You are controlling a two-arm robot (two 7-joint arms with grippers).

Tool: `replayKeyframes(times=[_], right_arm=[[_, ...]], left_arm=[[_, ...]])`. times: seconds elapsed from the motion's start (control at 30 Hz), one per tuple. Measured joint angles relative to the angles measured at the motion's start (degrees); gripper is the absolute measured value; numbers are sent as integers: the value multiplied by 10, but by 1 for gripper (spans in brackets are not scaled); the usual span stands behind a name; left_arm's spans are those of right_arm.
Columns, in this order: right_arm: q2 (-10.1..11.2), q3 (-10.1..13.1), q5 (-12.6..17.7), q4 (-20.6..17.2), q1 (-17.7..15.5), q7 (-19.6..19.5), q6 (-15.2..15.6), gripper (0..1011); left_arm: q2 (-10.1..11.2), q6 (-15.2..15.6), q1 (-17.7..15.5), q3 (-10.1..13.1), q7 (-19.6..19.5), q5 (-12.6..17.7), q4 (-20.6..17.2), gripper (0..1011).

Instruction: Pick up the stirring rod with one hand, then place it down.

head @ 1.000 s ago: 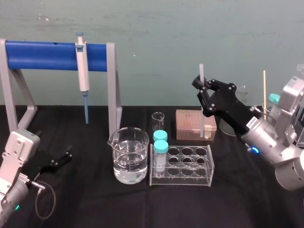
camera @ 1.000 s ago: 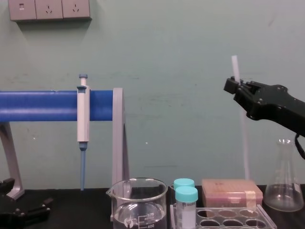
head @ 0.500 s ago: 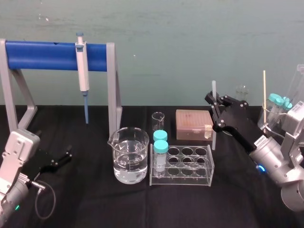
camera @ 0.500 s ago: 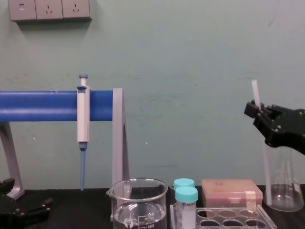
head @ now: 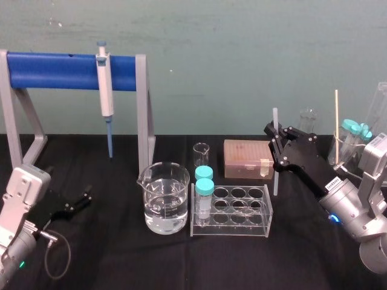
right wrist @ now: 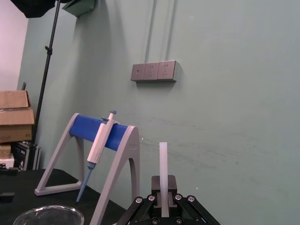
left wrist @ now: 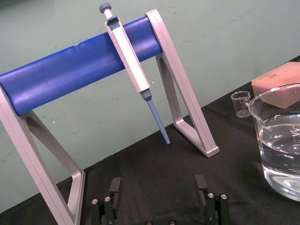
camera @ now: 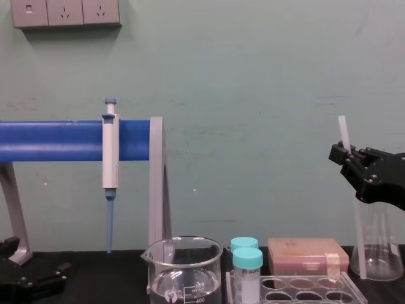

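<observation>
Evidently the pick-up is done: the right gripper (head: pixel 276 138) is clenched on the stirring rod (head: pixel 276 181) a little below its upper end, and holds it close to upright at the right of the table, leaning slightly in the chest view. The rod's lower end hangs just beside the right end of the clear tube rack (head: pixel 233 208) and low over the black table (head: pixel 121 260); whether it touches the cloth I cannot tell. So I judge the putting-down step to be in hand.

The next move likely calls for tipping the rod toward level over bare cloth, lowering it until it rests along its length, and only then releasing the fingers. Let go upright, so thin a rod would topple, and once flat it may roll.

Room is tight. The rack stands close on the left, the pink box (head: pixel 245 158) just behind, and the conical flask (camera: pixel 380 250) behind the gripper on the right, with a thin wooden stick (head: pixel 337 121) near it. The water beaker (head: pixel 162 205) and the pipette (head: pixel 106 90) on its blue stand (head: pixel 54 69) are well apart. The left gripper (head: pixel 75 202) lies parked on the table at the far left, fingers spread and empty
</observation>
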Motion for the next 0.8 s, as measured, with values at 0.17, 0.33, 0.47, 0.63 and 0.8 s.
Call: replayKeyframes(times=[0.17,0.33,0.47,0.63,0.8], right_arm=[[0,-1,1,0,0,1,0,72],[0,-1,1,0,0,1,0,72],[1,-1,2,0,1,1,0,72],[1,-2,2,0,1,2,0,72],[1,-2,2,0,1,2,0,72]], left_arm=[[0,0,0,0,0,0,0,1000],[0,0,0,0,0,0,0,1000],[0,0,0,0,0,0,0,1000],[0,0,0,0,0,0,0,1000],[0,0,0,0,0,0,0,1000]])
